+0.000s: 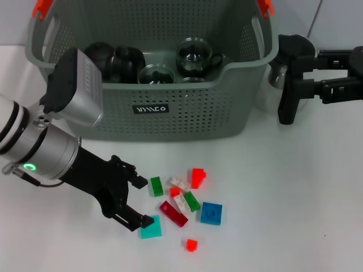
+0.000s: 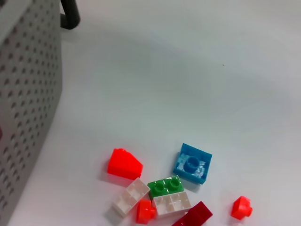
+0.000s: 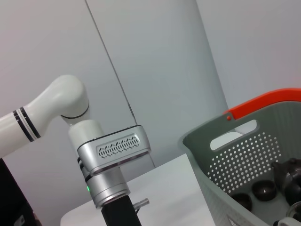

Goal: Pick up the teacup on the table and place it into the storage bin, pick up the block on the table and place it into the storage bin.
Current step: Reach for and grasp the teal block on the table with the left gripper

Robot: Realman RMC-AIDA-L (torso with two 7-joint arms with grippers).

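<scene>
Grey-green perforated storage bin (image 1: 187, 107) holds dark teacups (image 1: 127, 62); orange-red handle clips (image 1: 41, 8).

Only one marking shows: small black label (image 1: 150, 109) on the front wall of the storage bin (image 1: 187, 122), white stylized lettering, not clearly readable, maybe a brand logo. No other text, numbers or signs anywhere.

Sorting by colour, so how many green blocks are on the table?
2. One green block lies at the pile's left edge near the left hand; the other sits mid-pile beside a white block. Hidden ones are possible.
</scene>
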